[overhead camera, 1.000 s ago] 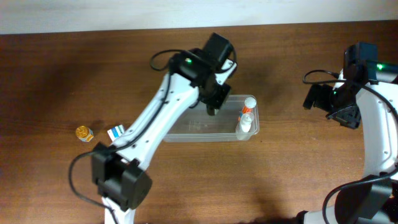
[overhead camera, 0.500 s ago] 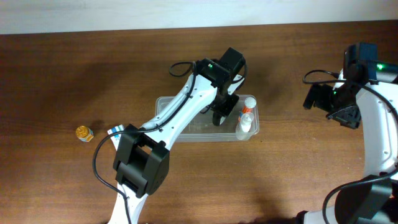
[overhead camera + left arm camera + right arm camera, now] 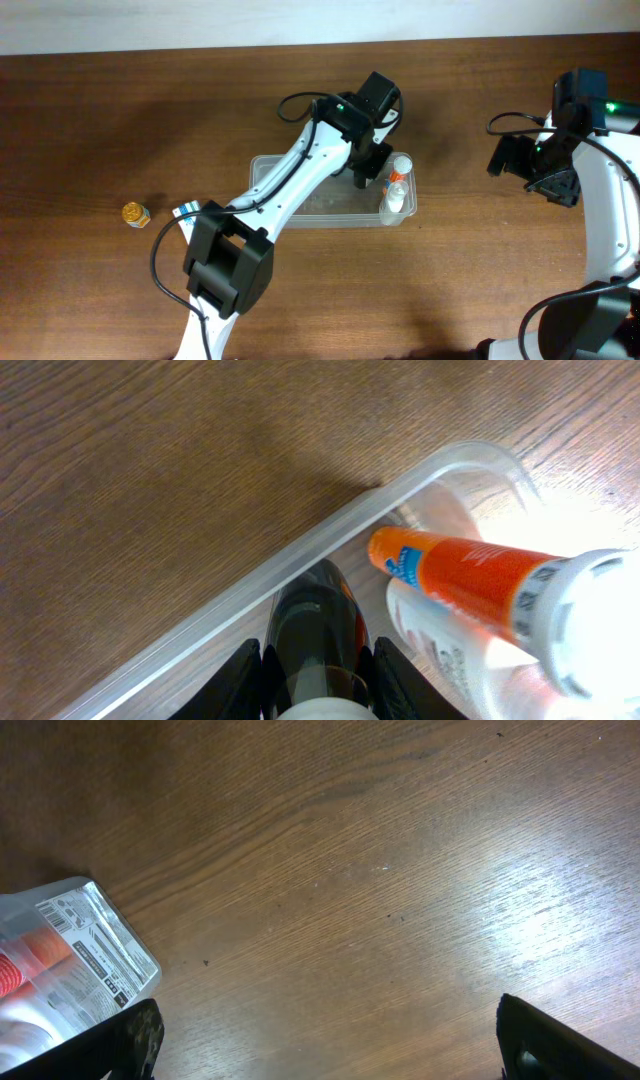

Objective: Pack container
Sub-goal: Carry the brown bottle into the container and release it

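Left hand [image 3: 318, 665] clamped on a dark bottle [image 3: 315, 610] inside the container [image 3: 300, 212], toward its 3 o'clock end; right hand [image 3: 330, 1045] spread wide, empty, above the counter [image 3: 350, 870].

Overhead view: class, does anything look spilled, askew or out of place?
Nothing looks spilled or damaged. A small gold item and a blue-and-white item lie on the table left of the container, unpacked.

i can read nothing from here. a label [image 3: 97, 960] with a barcode and fine print shows at the container [image 3: 140, 955] corner, left edge of my right wrist view, too small to read. the orange bottle [image 3: 465, 575] bears a blurred blue mark.
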You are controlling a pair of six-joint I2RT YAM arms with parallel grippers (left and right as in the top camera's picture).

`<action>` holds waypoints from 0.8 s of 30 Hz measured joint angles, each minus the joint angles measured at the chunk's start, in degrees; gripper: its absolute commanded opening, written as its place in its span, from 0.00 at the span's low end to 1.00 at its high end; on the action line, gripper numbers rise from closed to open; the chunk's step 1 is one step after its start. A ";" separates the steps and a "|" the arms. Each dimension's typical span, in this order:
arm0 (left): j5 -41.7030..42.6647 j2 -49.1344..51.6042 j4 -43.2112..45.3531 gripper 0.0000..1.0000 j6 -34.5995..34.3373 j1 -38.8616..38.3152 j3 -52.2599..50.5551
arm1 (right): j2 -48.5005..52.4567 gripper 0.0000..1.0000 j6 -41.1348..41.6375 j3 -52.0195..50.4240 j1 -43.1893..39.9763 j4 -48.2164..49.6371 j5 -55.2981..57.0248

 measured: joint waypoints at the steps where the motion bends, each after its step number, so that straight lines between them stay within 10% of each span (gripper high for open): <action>1: 0.00 0.13 0.17 0.06 -0.02 -0.26 0.00 | 0.00 0.98 -0.02 0.00 0.00 0.00 0.00; 7: 0.00 3.02 0.55 0.07 -0.15 -1.60 0.00 | 0.00 0.98 0.00 0.00 0.00 -0.39 0.00; 12: -0.02 4.63 1.31 0.38 -0.17 -1.79 0.11 | 0.00 0.98 -0.02 0.00 0.00 -0.42 0.00; 24: 0.00 4.66 1.46 0.59 -0.39 -1.79 0.11 | 0.00 0.98 -0.02 0.00 0.00 -0.42 0.00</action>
